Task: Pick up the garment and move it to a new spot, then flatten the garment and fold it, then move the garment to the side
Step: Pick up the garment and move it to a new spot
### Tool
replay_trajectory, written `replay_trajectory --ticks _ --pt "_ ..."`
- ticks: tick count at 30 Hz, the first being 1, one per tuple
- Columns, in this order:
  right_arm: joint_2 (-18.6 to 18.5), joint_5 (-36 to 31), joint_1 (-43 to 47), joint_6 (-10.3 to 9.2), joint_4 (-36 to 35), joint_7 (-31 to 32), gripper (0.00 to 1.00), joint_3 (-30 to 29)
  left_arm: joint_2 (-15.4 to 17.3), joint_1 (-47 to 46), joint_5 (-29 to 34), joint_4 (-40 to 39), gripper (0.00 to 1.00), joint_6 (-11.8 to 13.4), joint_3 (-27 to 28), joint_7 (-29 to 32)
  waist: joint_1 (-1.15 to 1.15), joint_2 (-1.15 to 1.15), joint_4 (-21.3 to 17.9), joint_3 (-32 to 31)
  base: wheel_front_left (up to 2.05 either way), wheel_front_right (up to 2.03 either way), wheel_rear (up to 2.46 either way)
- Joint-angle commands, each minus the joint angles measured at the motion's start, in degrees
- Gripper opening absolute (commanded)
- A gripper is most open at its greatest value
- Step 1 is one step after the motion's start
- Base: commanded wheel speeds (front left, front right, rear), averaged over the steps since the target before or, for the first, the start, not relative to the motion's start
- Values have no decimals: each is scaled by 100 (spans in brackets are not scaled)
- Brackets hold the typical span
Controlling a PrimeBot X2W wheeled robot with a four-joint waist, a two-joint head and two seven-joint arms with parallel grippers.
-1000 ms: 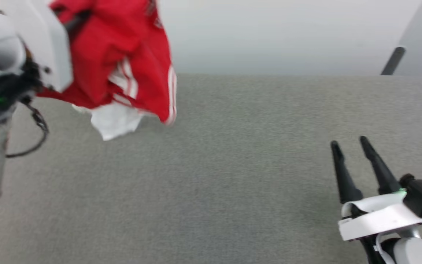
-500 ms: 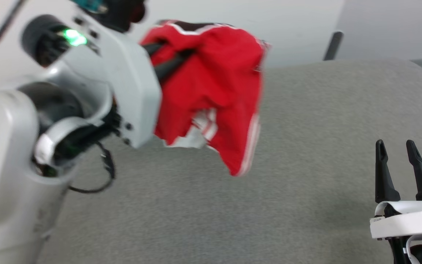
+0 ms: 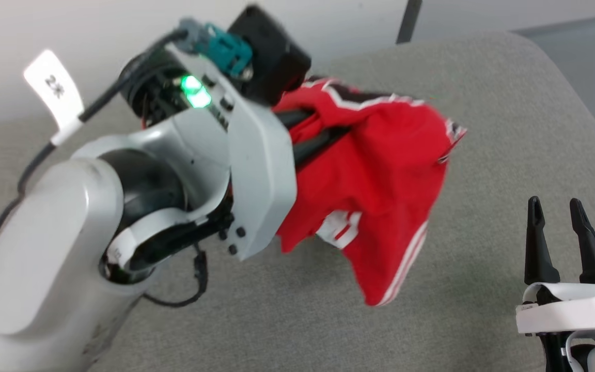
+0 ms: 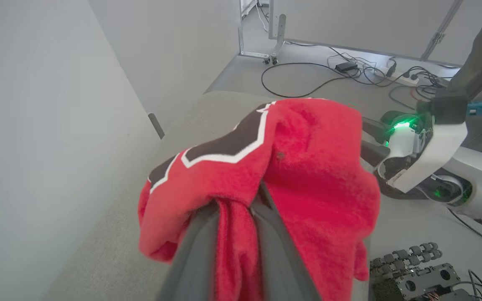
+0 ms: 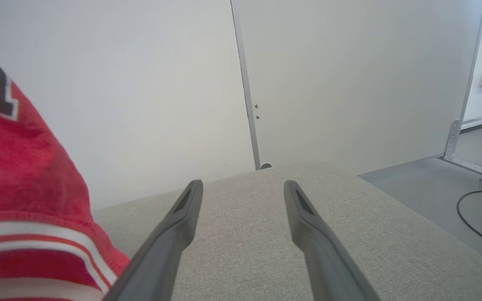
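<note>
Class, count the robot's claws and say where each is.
2. The left claw, raised mid-picture in the head view, grips the red garment; the right claw hovers open at lower right.

Fingertips of the left end effector (image 3: 336, 124) buried in the garment (image 3: 380, 175), lettering mostly hidden.

Head cam layout: the left gripper (image 3: 321, 133) comes in from 9 o'clock toward the middle. The garment (image 3: 375, 196) is bunched around its fingers and hangs above the work surface (image 3: 287, 320), lowest corner drooping toward 6 o'clock. The right gripper (image 3: 556, 206) sits well apart at 4 o'clock, over the surface, fingers aimed at 12. Behind the surface's far edge a post (image 3: 405, 20) stands at 1 o'clock. On the right wrist cam, the garment (image 5: 23, 188) is off at 9 o'clock.
</note>
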Motion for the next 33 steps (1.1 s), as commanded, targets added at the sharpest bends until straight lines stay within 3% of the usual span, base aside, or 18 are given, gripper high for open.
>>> replay_trajectory --ticks 1,10,20,28,29,30,31,33 --pt "19 38 -88 2 30 -44 100 10 95 102 -80 -31 0 -35 -25 -19 0 0 -145 206 0 0 0" --pt "41 95 -213 2 178 -111 100 3 956 727 -437 -257 0 -66 -76 42 0 0 25 389 0 0 0" --pt "-19 100 -327 2 311 -138 100 52 1640 1668 -575 -210 0 90 -17 174 0 0 398 422 0 0 0" --pt "-139 149 -348 2 446 -131 100 140 1849 2220 -570 282 0 -16 -143 -247 0 0 634 329 0 0 0" --pt "-149 144 -337 2 455 -123 100 147 1835 2263 -545 389 11 -25 -179 -337 0 0 661 307 0 0 0" --pt "-162 149 -329 2 464 -111 100 169 1827 2318 -531 503 31 -37 -232 -418 0 0 682 286 0 0 0" --pt "-162 149 -329 2 464 -111 100 169 1827 2318 -531 503 31 -37 -232 -418 0 0 682 286 0 0 0" --pt "-163 151 -320 2 473 -84 100 221 1787 2367 -476 731 100 -51 -307 -643 0 0 717 241 0 0 0"
